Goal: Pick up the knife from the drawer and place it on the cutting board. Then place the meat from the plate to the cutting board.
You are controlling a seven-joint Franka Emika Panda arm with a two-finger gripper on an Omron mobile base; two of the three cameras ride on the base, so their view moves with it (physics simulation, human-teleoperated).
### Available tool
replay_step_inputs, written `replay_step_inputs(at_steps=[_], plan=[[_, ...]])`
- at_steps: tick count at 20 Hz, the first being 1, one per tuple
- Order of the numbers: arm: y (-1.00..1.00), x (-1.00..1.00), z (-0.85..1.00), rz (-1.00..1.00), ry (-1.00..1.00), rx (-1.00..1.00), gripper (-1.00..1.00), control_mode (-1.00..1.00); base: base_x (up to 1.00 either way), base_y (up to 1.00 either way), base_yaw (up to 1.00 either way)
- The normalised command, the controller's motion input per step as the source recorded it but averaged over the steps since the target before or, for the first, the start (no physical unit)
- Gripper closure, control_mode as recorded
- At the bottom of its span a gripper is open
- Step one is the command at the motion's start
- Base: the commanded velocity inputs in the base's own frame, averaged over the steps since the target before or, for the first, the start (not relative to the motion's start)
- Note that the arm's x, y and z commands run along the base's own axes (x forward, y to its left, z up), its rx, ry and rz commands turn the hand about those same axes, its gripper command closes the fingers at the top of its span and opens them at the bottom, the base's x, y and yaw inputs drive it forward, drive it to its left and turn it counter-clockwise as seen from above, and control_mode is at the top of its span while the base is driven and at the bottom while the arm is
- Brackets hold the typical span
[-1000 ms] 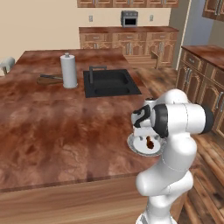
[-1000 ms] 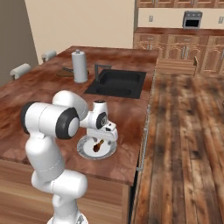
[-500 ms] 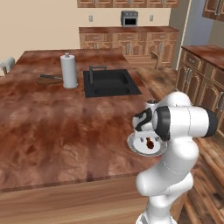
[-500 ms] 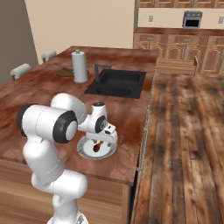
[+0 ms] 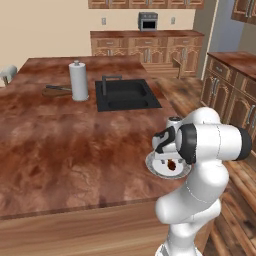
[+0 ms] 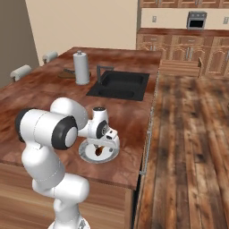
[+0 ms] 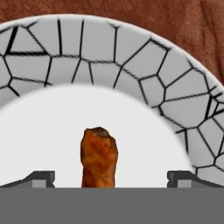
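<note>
The fingers (image 7: 109, 177) are standing spread wide, one dark tip (image 7: 40, 178) at each side of the hand view, and they are holding nothing. Between them, and clear of both, the meat (image 7: 99, 156) is sitting as a small reddish-brown lump on the smooth white centre of the plate (image 7: 131, 57), whose rim carries a cracked black-line pattern. In the right base view the fingers (image 6: 103, 147) are hanging straight down over the plate (image 6: 87, 156), which is lying on the reddish desk (image 6: 44, 89) close to its near edge, with the meat (image 6: 99, 152) just under the hand.

The step in hand appears to be the second one: taking the meat off the plate. A dark shape that looks like the knife (image 5: 56, 88) is already lying on the cutting board (image 5: 56, 92), far across the desk beside a white paper towel roll (image 5: 78, 81) and left of the black sink (image 5: 126, 94), though it is too small to be sure.

The next move probably calls for lowering a little further, keeping the lump centred, then pressing the fingers together on it before lifting. After that comes a long carry across the desk to the board.
</note>
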Motion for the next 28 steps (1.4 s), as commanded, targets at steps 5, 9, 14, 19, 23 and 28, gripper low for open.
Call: replay_step_inputs(at_steps=[5, 9, 14, 19, 23, 28], plan=[[0.0, -0.02, -0.2, 0.0, 0.0, -0.02, -1.0, -1.0, 0.0, 0.0, 0.0], [0.04, 0.0, -0.11, 0.0, 0.0, 0.0, -1.0, -1.0, 0.0, 0.0, 0.0], [0.17, 0.0, -0.05, 0.0, -0.01, 0.0, -1.0, -1.0, 0.0, 0.0, 0.0], [0.0, 0.0, 0.0, 0.0, 0.0, 0.0, 1.0, -1.0, 0.0, 0.0, 0.0], [0.0, 0.0, 0.0, 0.0, 0.0, 0.0, 1.0, -1.0, 0.0, 0.0, 0.0], [0.0, 0.0, 0.0, 0.0, 0.0, 0.0, 1.0, -1.0, 0.0, 0.0, 0.0]])
